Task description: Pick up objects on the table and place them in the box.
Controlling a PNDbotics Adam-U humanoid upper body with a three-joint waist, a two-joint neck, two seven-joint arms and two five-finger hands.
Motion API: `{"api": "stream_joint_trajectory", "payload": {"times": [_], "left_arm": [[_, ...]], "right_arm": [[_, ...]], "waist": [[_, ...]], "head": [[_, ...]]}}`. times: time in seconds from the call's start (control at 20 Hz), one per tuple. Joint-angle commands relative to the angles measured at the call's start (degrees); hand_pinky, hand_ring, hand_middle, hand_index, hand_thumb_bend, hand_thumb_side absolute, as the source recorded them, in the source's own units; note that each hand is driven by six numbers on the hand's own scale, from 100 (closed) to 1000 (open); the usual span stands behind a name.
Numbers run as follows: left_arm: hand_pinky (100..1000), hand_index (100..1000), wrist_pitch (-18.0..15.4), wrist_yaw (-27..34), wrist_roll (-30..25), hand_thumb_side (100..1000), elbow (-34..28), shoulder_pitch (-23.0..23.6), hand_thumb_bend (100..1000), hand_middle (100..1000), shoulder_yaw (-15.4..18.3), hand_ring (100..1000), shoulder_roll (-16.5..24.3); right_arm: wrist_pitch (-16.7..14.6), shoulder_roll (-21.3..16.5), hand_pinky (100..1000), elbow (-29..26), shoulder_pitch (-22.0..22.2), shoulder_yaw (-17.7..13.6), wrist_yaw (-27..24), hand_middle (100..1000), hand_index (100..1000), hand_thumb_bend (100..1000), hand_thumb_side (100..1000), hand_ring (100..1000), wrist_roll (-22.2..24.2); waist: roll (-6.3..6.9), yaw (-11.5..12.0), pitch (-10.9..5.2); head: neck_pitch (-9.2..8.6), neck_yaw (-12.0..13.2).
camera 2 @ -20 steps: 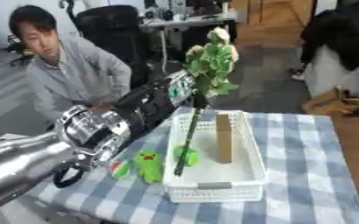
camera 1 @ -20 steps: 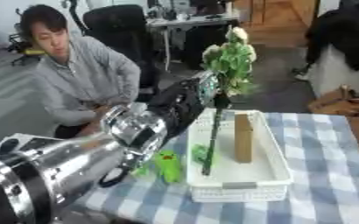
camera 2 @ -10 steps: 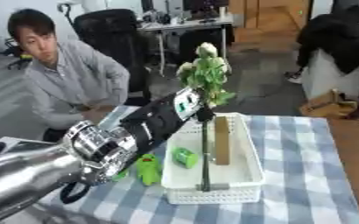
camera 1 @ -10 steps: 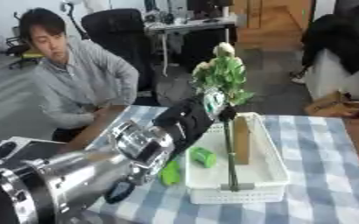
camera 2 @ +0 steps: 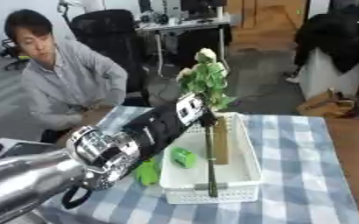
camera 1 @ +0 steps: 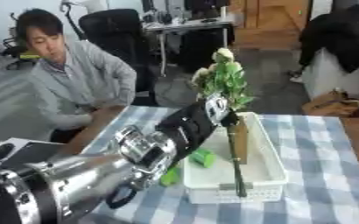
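Note:
My left hand (camera 1: 216, 110) reaches in from the lower left on a long black and silver arm. It is shut on the dark stem (camera 1: 234, 162) of an artificial flower (camera 1: 223, 79) with green leaves and pale blooms. The flower stands nearly upright over the white box (camera 1: 271, 186); the stem's lower end sits by the box's near wall. Inside the box a tan wooden block (camera 2: 222, 144) stands on end, and a green object (camera 2: 183, 157) lies at its left side. Another green object (camera 2: 147, 171) lies on the checked cloth just left of the box.
The table carries a blue and white checked cloth (camera 1: 328, 166), with bare room to the right of the box. A person sits at the table's far left corner, an arm resting on the edge. A dark flat thing (camera 1: 14, 153) lies at the near left.
The flower has come down and stands straighter, its stem end sliding rightward from the near left part of the box to the near wall. My left arm moved with it, and the view shifted a little.

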Motion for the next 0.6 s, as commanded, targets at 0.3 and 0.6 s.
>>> {"api": "stream_joint_trajectory", "payload": {"times": [0.3, 0.6], "left_arm": [[100, 248, 0.2, -0.7, 3.3, 333, -1.1, -0.2, 100, 100, 0.6, 100, 0.6], [100, 248, 0.2, -0.2, 6.8, 381, -1.5, 0.7, 100, 100, 1.0, 100, 0.2]], "right_arm": [[-0.2, -1.3, 785, -0.9, -1.7, 0.2, -0.8, 647, 661, 100, 258, 751, 0.2], [-0.2, -1.1, 785, -0.9, -2.4, 0.4, -1.1, 646, 661, 100, 258, 750, 0.5]], "waist": [[0.26, -0.3, 0.06], [0.3, -0.9, 0.39]], "head": [[0.37, 1.0], [0.32, 1.5]]}}
